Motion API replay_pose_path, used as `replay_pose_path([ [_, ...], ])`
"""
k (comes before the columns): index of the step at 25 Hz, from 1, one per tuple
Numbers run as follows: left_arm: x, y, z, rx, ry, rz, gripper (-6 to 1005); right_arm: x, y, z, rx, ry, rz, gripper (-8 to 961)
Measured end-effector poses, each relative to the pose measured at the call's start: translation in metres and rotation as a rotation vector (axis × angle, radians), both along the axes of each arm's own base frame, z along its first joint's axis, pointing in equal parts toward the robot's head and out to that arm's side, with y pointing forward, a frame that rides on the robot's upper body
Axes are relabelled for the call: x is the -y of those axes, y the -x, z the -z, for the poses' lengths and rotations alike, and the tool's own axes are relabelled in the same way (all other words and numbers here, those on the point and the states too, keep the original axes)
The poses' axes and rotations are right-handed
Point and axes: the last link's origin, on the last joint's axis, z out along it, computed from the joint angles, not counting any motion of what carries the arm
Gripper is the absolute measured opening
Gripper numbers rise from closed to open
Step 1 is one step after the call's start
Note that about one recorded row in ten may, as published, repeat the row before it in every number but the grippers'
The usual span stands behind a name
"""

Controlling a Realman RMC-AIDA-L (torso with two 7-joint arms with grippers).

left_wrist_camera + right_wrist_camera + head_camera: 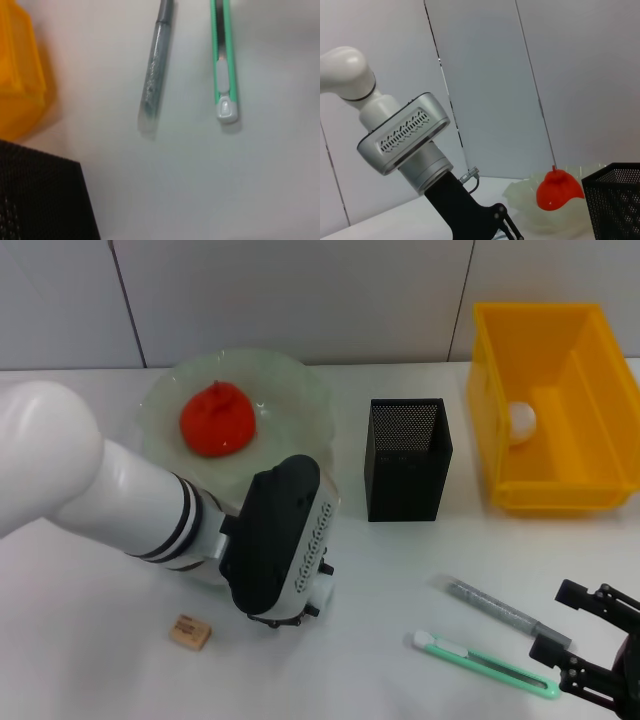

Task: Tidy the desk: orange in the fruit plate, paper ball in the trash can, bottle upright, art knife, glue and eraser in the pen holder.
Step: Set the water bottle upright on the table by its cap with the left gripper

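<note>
The orange (217, 418) lies in the pale green fruit plate (300, 390); it also shows in the right wrist view (557, 192). The paper ball (522, 420) lies in the yellow trash can (590, 495). The black mesh pen holder (407, 460) stands mid-table. The grey glue stick (497, 606) and the green art knife (485, 660) lie at the front right, also in the left wrist view as glue (156, 75) and knife (223, 65). The eraser (190, 631) lies front left. My left gripper (506, 229) hangs beside the plate. My right gripper (572, 637) is open, right of the knife. The bottle is mostly hidden under my left gripper.
My left arm (130, 500) crosses the left half of the table and covers the plate's front rim. A white wall runs behind the table. The trash can (17, 75) and pen holder (42, 200) show at the edge of the left wrist view.
</note>
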Motion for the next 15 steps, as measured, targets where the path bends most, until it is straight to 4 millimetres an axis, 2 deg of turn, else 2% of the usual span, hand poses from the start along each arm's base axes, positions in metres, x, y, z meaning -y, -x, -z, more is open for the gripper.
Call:
replay_pose_path([
  [6,-0.002,-0.007,-0.002,0.021,-0.014,0.004,443,0.0,0.0,0.001,-0.004,0.001,0.004,777],
  [11,-0.003,-0.011,-0.013,0.058,-0.038,-0.023,444,0.0,0.0,0.001,-0.004,0.002,0.003,777],
  [15,-0.003,-0.011,-0.044,0.155,-0.027,-0.136,444,-0.001,0.0,0.001,-0.004,0.002,0.0,777],
])
